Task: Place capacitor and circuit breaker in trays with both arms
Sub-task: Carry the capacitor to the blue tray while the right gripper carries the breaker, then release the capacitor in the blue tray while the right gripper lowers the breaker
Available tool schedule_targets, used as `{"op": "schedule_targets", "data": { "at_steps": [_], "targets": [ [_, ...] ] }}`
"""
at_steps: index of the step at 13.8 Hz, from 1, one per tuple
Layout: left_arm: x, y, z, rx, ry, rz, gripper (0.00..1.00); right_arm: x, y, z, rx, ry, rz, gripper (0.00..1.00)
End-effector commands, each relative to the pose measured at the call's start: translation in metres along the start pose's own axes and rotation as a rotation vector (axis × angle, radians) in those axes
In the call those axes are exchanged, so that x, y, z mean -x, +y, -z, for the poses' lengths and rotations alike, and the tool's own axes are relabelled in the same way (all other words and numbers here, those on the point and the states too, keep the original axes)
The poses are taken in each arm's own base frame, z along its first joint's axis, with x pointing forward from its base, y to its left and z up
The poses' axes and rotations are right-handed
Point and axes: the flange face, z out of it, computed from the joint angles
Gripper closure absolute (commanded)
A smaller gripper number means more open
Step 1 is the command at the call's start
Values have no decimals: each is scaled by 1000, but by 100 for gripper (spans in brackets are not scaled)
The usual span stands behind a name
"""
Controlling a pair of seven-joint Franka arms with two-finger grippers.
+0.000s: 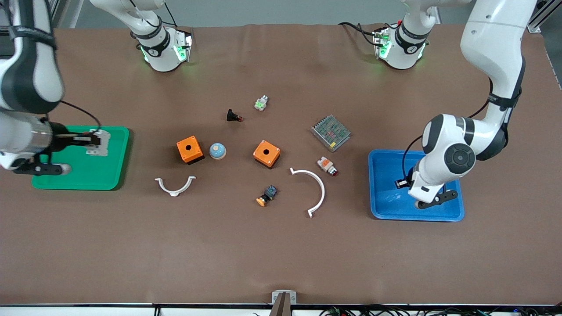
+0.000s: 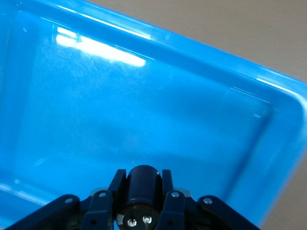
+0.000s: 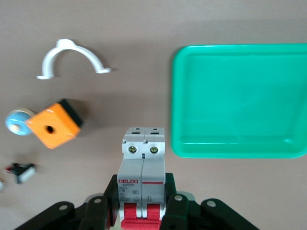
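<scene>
My right gripper (image 1: 97,142) is shut on the circuit breaker (image 1: 99,143), a white-grey block with red toggles, and holds it in the air over the green tray (image 1: 79,177). In the right wrist view the breaker (image 3: 143,163) sits between the fingers of the right gripper (image 3: 143,187), with the green tray (image 3: 240,96) beside it. My left gripper (image 1: 401,183) is shut on the capacitor (image 2: 142,182), a stubby black cylinder, just over the floor of the blue tray (image 1: 388,206). The left wrist view shows the left gripper (image 2: 142,176) and the blue tray (image 2: 144,96) with nothing lying in it.
Between the trays lie two orange boxes (image 1: 189,149) (image 1: 266,153), a blue-white dome (image 1: 217,151), a black push-button (image 1: 233,116), a green-white part (image 1: 261,103), a grey meshed unit (image 1: 330,132), a white-orange button (image 1: 327,165), an orange-tipped button (image 1: 267,195) and two white curved clips (image 1: 175,185) (image 1: 314,188).
</scene>
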Motion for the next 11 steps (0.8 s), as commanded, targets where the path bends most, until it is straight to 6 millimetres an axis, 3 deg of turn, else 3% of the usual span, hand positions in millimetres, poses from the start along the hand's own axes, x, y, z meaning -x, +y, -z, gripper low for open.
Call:
{"op": "schedule_targets", "data": {
  "at_steps": [1, 4, 5, 6, 7, 8, 11],
  "targets": [
    [-10, -24, -25, 15, 4, -36, 99, 9, 52, -12, 12, 17, 60, 78],
    [-19, -44, -33, 23, 6, -73, 90, 11, 95, -48, 50, 56, 65, 78],
    [-18, -43, -35, 22, 3, -74, 64, 10, 106, -60, 60, 74, 64, 78],
    [-18, -42, -33, 22, 6, -76, 12, 10, 116, -74, 63, 90, 57, 78],
    [-20, -41, -26, 24, 18, -81, 0, 9, 129, -88, 64, 109, 47, 78],
    [-21, -39, -13, 26, 32, -97, 0, 5, 142, -102, 66, 124, 57, 78],
    [-24, -39, 68, 36, 137, -143, 0, -11, 172, -139, 75, 162, 73, 78]
  ]
}}
